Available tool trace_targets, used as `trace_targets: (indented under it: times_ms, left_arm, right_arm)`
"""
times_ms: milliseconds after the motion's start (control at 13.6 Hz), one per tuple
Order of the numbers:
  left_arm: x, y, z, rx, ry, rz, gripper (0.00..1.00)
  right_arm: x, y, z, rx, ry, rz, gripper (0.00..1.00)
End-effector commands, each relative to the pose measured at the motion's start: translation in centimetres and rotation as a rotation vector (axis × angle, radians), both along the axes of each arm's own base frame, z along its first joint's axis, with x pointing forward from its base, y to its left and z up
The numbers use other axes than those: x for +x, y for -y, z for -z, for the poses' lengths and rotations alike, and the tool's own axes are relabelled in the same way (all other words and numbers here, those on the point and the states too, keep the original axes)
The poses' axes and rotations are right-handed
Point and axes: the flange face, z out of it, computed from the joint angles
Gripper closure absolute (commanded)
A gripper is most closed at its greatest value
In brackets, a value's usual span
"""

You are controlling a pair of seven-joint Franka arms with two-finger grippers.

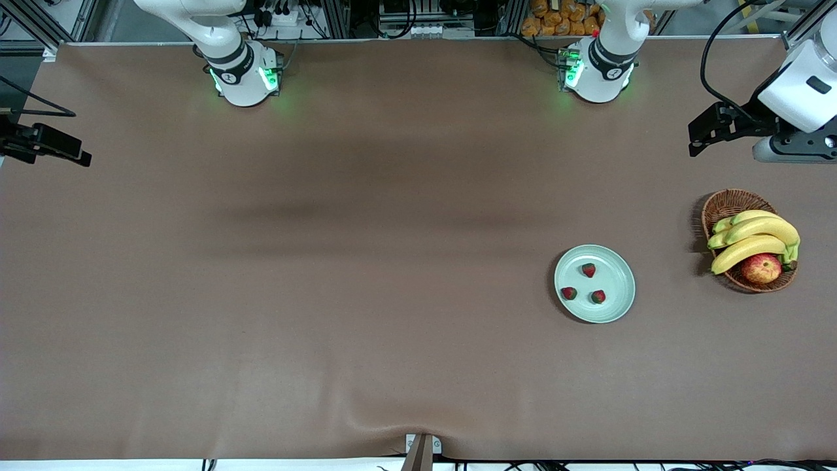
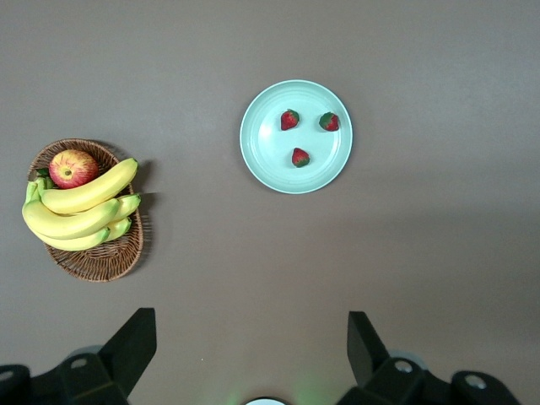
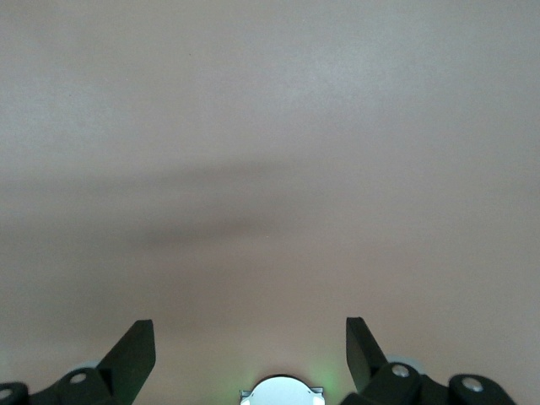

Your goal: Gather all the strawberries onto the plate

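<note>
Already three strawberries point(image 1: 589, 270) lie on the plate point(image 1: 618, 307); basket point(image 1: 726, 204) beside; both grippers' fingers point(image 2: 135, 342) wide.

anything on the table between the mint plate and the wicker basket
Nothing: only bare brown tabletop separates the round pale mint-green plate from the brown wicker basket, clear in front and left wrist views.

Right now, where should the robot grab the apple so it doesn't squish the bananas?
Probably from straight above, fingers across the apple's round red sides. It sits exposed at the basket's edge nearest the front camera, with the bananas pressed against its one side.
</note>
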Motion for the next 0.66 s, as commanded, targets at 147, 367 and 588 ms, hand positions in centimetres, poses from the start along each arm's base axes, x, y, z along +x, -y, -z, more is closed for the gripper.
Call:
trace_targets:
  times_ms: [147,367,588]
  left_arm:
    - [-0.18,0.57,-0.39,-0.022,-0.010,0.028,0.00]
    - [-0.27,1.06,-0.39,-0.022,-0.010,0.035,0.00]
    - [-0.33,1.14,-0.40,-0.022,-0.010,0.032,0.00]
  right_arm:
    - [-0.20,0.03,-0.44,-0.006,0.009,0.017,0.00]
    - [-0.08,-0.05,-0.29,-0.007,0.007,0.015,0.00]
    - [-0.08,-0.05,-0.29,-0.007,0.007,0.015,0.00]
